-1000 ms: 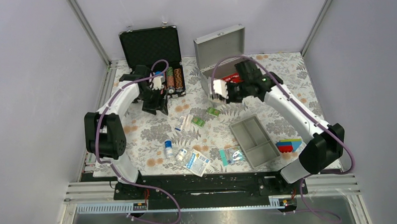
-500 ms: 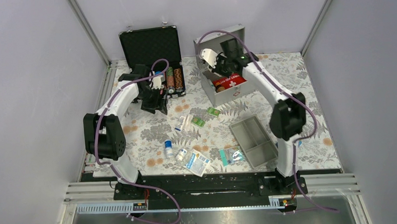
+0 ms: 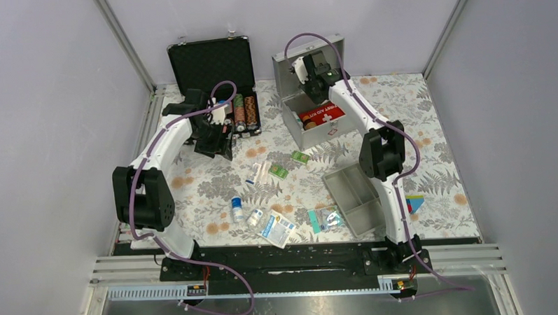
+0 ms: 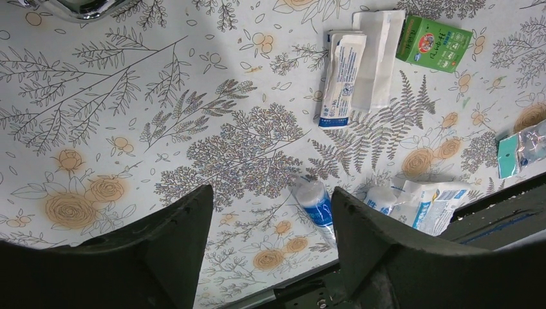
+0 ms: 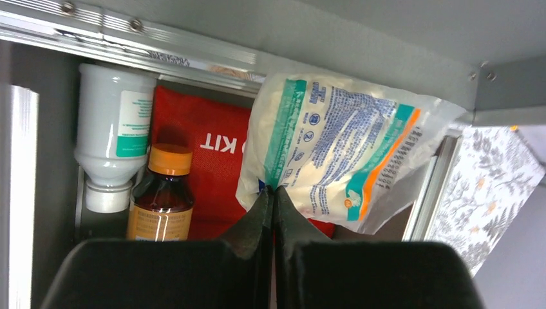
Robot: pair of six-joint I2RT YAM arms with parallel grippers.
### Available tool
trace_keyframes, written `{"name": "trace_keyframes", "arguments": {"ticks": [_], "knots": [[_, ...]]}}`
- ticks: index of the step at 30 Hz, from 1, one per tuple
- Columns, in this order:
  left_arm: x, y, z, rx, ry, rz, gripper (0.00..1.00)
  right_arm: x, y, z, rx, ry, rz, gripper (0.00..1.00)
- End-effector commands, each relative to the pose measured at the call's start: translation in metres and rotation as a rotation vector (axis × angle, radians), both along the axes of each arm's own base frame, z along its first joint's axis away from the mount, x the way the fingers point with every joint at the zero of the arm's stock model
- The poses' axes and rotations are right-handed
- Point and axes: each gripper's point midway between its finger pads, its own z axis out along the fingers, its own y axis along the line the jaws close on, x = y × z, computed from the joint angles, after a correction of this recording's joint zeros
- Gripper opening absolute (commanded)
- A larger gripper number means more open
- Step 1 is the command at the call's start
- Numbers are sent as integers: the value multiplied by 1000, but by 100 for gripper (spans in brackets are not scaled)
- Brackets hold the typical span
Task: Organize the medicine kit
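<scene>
1. Two hands are over the flowery bench (image 3: 429,124), one on each side.
2. The right hand (image 5: 273,190) has its fingers squeezed together on the bottom edge of a see-through packet (image 5: 335,151) with blue, green and orange print.
3. This hand is held up over the open metal box (image 3: 323,135), close in front of the box's raised lid (image 3: 286,73).
4. Right under this hand, inside the box, lies a red pouch (image 5: 206,138) with white letters.
5. A little to this hand's left, a brown bottle (image 5: 161,203) with an orange cap and a white bottle (image 5: 112,132) lie next to each other by the box wall.
6. The grey tray (image 3: 347,186) sits on the bench, well apart from the right hand and nearer to the arm bases.
7. The left hand (image 4: 270,193) has its fingers (image 4: 187,225) spread apart.
8. Down between those fingers, a small bottle (image 4: 315,203) with a blue cap lies on the bench.
9. Farther out from this hand are some white packets (image 4: 360,58) and a green box (image 4: 433,43).
10. A black case (image 3: 213,69) stands open near the left hand.
</scene>
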Motion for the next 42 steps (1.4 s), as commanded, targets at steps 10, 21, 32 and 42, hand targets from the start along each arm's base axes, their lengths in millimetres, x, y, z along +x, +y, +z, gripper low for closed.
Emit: {"name": "trace_keyframes", "arguments": {"ticks": [10, 21, 32, 42], "knots": [[-2, 6, 6, 31, -17, 1, 71, -16, -4, 37, 129, 14, -118, 66], [3, -2, 10, 7, -39, -2, 71, -164, 32, 95, 396, 166, 419, 75], [-24, -48, 9, -108, 16, -96, 69, -301, 48, 26, 501, 474, 853, 67], [5, -43, 43, -76, -92, 26, 73, -364, 138, -15, 495, 694, 1030, 61]]}}
